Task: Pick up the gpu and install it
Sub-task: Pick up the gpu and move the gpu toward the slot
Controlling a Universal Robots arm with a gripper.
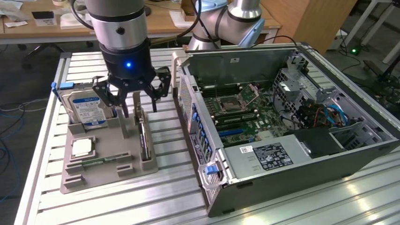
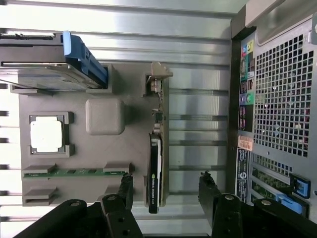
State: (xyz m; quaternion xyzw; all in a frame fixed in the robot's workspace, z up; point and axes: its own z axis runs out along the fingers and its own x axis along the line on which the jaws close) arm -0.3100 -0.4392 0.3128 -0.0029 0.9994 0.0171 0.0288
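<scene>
From the exterior view's left: hdd [image 1: 87, 108] stood upright at the far end of the grey tray [image 1: 106, 176]. Cpu chip [image 1: 81, 148] lay flat in its pocket, w/ a ram stick [image 2: 74, 172] slotted just beside it. Your arm [image 1: 122, 33] hung over the tray w/ jaws spread wide, holding nothing. The gpu [image 1: 145, 140] stood on edge in the tray slot on the side toward the pc case [image 1: 281, 122], just under the jaws. In the wrist view it sat between the two tips, closer to one, touching neither afaict. Case lay open on the tabletop [image 1: 125, 206] at the exterior view's right, motherboard [image 1: 244, 112] exposed.
</scene>
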